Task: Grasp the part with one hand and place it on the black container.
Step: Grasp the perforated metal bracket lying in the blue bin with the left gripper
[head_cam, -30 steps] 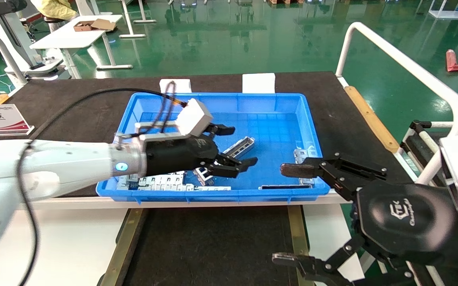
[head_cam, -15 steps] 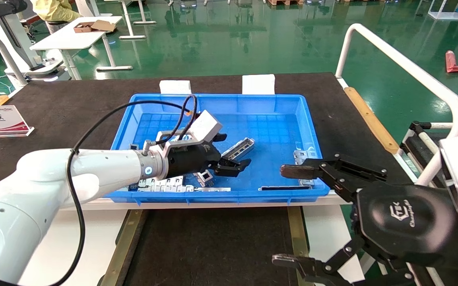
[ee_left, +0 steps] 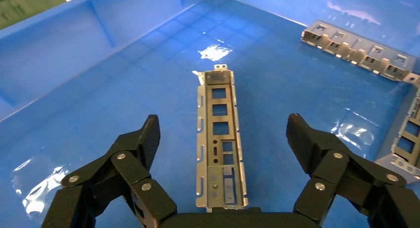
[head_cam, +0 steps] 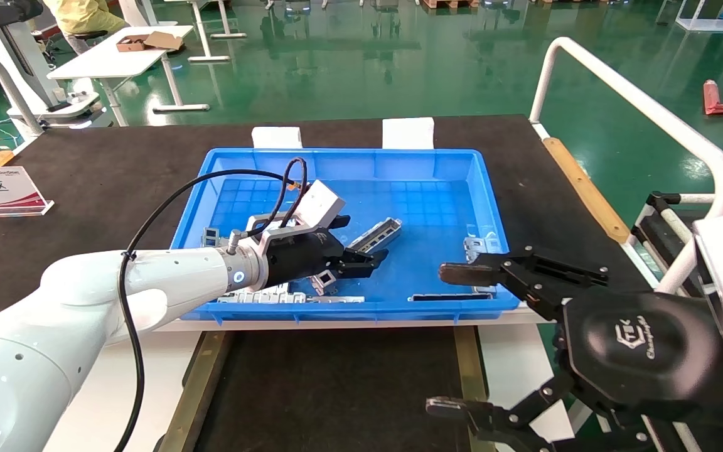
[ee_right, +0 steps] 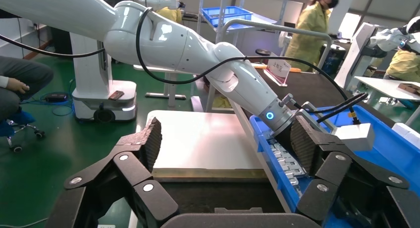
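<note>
Two grippers open, part not yet gripped

Left gripper hovers over the blue bin, fingers spread wide, above the part without touching it. Part lies flat on the bin floor near its middle, long axis between the fingers. More metal pieces along the bin's near wall. Right gripper hovers off the bin's near right corner, fingers apart, holding nothing. Blue bin sits at the surface's near edge.
</note>
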Action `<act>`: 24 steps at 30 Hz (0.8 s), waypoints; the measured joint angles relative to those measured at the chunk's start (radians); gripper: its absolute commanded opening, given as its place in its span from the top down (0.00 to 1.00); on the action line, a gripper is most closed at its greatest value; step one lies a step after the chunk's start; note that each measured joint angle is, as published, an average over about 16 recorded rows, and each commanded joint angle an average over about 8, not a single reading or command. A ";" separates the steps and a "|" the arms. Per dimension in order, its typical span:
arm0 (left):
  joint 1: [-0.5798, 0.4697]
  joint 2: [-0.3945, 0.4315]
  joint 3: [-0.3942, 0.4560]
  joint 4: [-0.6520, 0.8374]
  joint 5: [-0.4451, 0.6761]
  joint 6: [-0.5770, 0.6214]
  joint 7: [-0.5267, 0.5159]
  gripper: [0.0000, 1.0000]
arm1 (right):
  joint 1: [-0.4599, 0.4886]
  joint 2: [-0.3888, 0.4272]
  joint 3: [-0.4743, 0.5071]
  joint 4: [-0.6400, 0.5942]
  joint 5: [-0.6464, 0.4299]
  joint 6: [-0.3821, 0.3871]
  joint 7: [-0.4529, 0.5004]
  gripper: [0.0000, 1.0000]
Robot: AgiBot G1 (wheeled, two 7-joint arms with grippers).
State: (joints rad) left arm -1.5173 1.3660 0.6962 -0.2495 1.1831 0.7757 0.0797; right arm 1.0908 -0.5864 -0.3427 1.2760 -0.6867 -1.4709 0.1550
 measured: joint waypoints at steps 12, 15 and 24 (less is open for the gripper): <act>0.014 -0.002 0.066 -0.002 -0.062 -0.037 -0.032 1.00 | 0.000 0.000 0.000 0.000 0.000 0.000 0.000 1.00; 0.016 -0.002 0.079 -0.002 -0.077 -0.042 -0.037 1.00 | 0.000 0.000 0.000 0.000 0.000 0.000 0.000 1.00; 0.019 -0.004 0.114 0.001 -0.122 -0.051 -0.045 1.00 | 0.000 0.000 0.000 0.000 0.000 0.000 0.000 1.00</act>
State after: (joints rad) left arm -1.4986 1.3622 0.8101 -0.2485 1.0608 0.7243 0.0348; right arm 1.0909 -0.5862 -0.3431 1.2760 -0.6864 -1.4707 0.1547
